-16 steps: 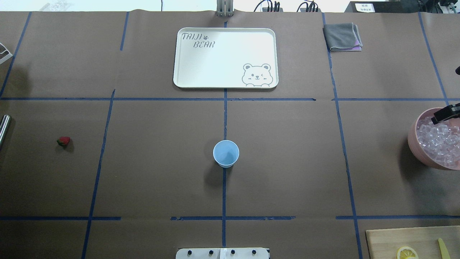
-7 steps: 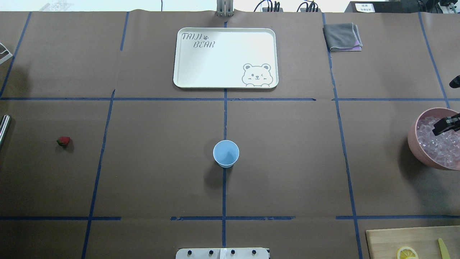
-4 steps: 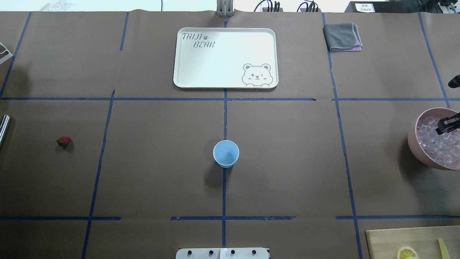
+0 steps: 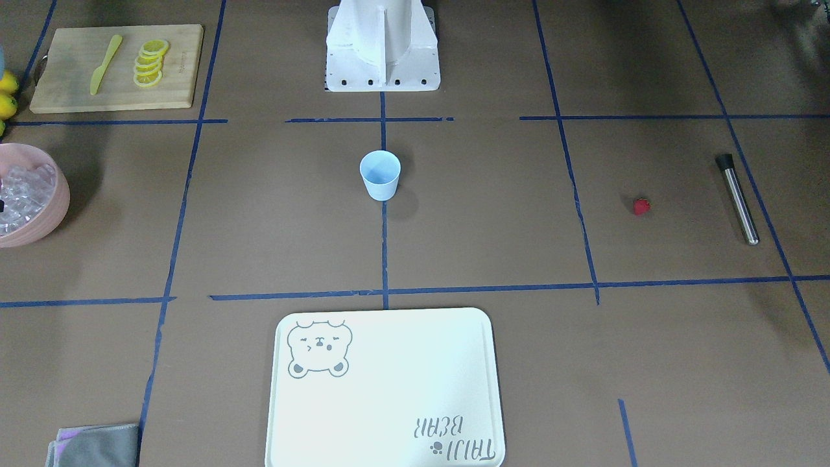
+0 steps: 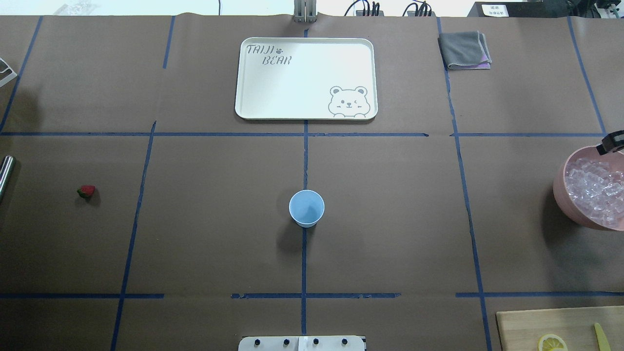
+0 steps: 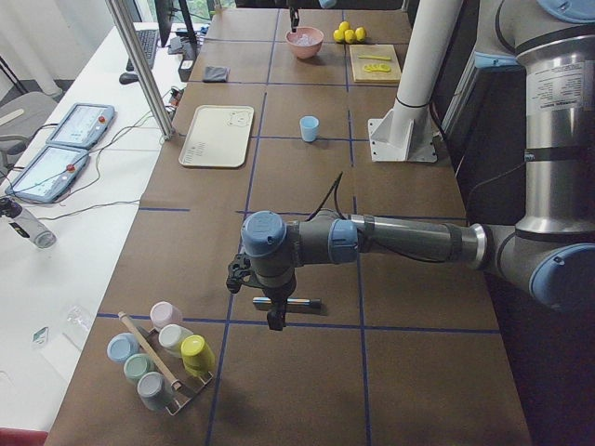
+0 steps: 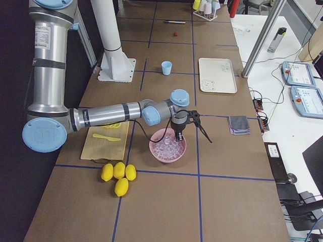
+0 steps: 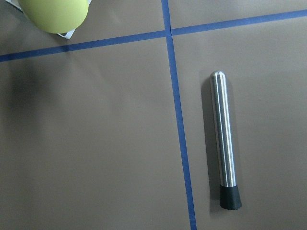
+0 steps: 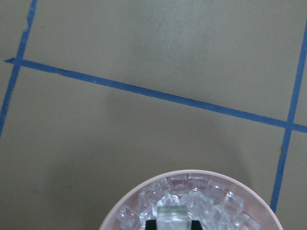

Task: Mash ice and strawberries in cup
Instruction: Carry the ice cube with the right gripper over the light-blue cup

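**On the counter (image 5: 390, 219), one of each**

One blue cup (image 5: 306, 208) stands mid-counter, one strawberry (image 5: 86, 191) well apart. Over one pink bowl (image 5: 559, 191) of ice (image 5: 595, 189), the right gripper (image 9: 171, 223) seems to pinch one cube (image 9: 171, 212). One tray (image 5: 307, 78) reads "TAIJI BEAR". Whether the left gripper (image 6: 272, 316) is spread, I cannot tell.

Overhead cam sits behind my shoulders looking fwd/down; front cam faces me from opp. side, steep, both sharing the cup (image 5: 306, 208) and tray (image 5: 306, 78). Side cams look along the table (image 6: 307, 195) from each end, far off. My wrist cams sit close: left on steel muddler (image 8: 225, 143), right on pink bowl (image 9: 192, 173).
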### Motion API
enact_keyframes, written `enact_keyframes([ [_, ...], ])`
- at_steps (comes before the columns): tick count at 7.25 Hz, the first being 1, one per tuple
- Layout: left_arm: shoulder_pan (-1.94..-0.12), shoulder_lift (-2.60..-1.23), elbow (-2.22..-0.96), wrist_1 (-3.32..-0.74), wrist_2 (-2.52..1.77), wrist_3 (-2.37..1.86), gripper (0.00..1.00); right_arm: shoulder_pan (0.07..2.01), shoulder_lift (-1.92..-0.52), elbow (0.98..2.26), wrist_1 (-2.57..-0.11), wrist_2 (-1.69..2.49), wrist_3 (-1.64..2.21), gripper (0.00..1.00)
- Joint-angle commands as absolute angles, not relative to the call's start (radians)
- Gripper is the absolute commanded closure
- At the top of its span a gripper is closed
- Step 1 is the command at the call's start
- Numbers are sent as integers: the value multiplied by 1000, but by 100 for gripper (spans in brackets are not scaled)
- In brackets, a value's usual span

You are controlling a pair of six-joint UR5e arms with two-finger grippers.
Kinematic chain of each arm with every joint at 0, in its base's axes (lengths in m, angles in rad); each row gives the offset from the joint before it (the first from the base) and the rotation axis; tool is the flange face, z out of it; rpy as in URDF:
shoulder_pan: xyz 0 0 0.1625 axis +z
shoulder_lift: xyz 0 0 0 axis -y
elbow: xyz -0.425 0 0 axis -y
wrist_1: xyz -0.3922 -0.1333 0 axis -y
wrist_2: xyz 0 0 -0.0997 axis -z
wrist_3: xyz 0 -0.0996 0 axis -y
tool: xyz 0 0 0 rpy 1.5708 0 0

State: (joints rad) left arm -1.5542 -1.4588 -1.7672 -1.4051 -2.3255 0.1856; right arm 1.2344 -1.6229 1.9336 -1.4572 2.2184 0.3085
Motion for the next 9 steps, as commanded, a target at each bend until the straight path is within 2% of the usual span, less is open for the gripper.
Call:
enact_keyframes([
  [1, -1554, -1459, -1767, -1405, -2326, 186, 0, 1227, -1411, 2078, -1752, 2223, 316, 97],
  [2, -1554, -1459, -1766, -1405, -2326, 186, 0, 1176, -1337, 2101, -1800, 2224, 383, 87],
  [3, -1554, -1457, -1766, -1404, -2326, 186, 0, 1069, -1198, 2092, -1807, 2215, 557, 90],
  [4, -1554, -1457, -1766, -1404, -2326, 186, 0, 964, -1133, 2076, -1807, 2174, 728, 97],
  [6, -1554, -1457, -1769, -1405, -2326, 186, 0, 786, -1024, 2059, -1818, 2015, 864, 97],
  [9, -1552, -1457, -1767, -1402, -2344, 186, 0, 593, -862, 1939, -1819, 1863, 1033, 94],
])
